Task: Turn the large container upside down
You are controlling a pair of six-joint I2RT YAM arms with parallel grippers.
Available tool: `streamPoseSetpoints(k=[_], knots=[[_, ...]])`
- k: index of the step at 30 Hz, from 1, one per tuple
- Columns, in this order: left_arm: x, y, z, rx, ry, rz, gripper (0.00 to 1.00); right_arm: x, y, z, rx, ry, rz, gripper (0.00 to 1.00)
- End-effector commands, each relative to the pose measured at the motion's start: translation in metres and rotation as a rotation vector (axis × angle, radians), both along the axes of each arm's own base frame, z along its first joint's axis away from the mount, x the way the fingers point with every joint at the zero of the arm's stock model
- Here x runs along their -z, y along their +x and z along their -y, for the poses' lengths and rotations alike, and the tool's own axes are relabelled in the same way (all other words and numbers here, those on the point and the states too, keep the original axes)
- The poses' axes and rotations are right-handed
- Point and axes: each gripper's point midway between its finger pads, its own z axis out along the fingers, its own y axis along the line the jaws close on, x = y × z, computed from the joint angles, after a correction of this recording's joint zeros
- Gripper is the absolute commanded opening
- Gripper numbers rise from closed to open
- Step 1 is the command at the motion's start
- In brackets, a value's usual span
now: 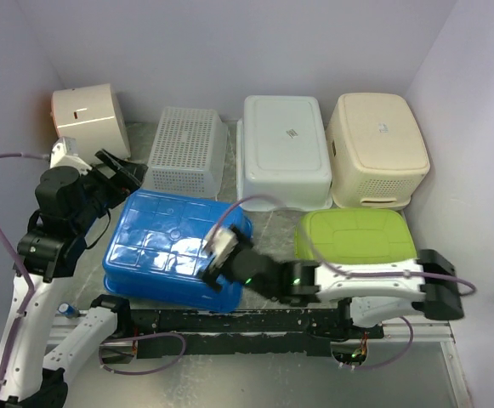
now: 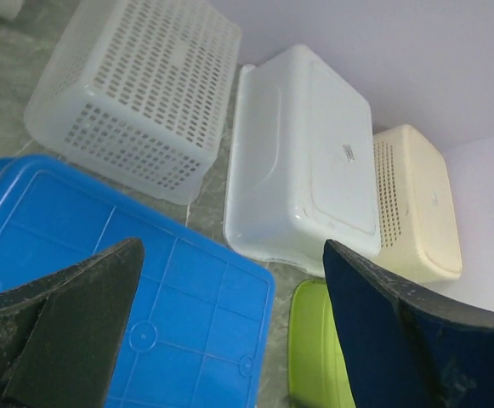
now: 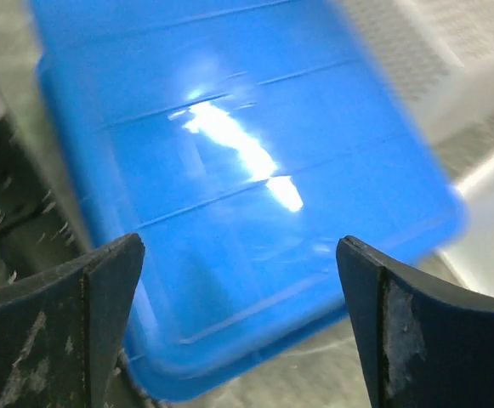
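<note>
The large blue container [image 1: 166, 242] lies bottom up at the left middle of the table, its ribbed base facing the camera. My left gripper [image 1: 117, 170] is open and empty above its far left corner; the left wrist view shows the blue base [image 2: 144, 289] below the gripper [image 2: 229, 255]. My right gripper [image 1: 217, 255] is open at the container's near right corner. In the right wrist view its fingers [image 3: 240, 246] are above the blue base without touching it.
A white perforated basket [image 1: 187, 149], a white bin [image 1: 285, 149] and a cream bin [image 1: 376, 149] stand upside down along the back. A green bin [image 1: 357, 234] lies right of the blue one. A cream tub [image 1: 89, 119] sits far left.
</note>
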Motion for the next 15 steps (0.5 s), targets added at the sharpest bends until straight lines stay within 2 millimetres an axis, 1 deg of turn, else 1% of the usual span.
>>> streamPoseSetpoints(k=[1,3,4,5,7,9,10,12,13,15], knots=[[-0.002,0.025,0.029,0.207,0.111,0.066,0.98,-0.003,0.076,0.081,0.385,0.133,-0.136,0.99],[0.012,0.035,0.039,0.28,0.147,0.017,0.99,0.008,0.111,0.118,0.528,0.162,-0.21,1.0],[0.018,0.039,0.044,0.311,0.156,-0.001,0.99,0.015,0.12,0.129,0.563,0.186,-0.274,1.0],[0.022,0.043,0.048,0.337,0.158,-0.014,0.99,0.022,0.128,0.138,0.575,0.198,-0.328,1.0],[0.027,0.048,0.056,0.378,0.151,-0.017,0.98,0.035,0.132,0.143,0.538,0.251,-0.454,1.0],[0.028,0.053,0.062,0.399,0.141,0.002,0.99,0.04,0.13,0.137,0.459,0.331,-0.553,1.0],[0.029,0.054,0.062,0.4,0.142,0.007,0.99,0.038,0.125,0.129,0.401,0.374,-0.591,1.0],[0.029,0.055,0.064,0.417,0.15,0.021,1.0,0.03,0.114,0.105,0.253,0.454,-0.644,1.0],[0.028,0.055,0.065,0.42,0.147,0.032,1.0,0.02,0.113,0.091,0.18,0.508,-0.651,1.0],[0.024,0.056,0.063,0.404,0.146,0.048,1.0,0.016,0.107,0.066,0.061,0.562,-0.716,1.0]])
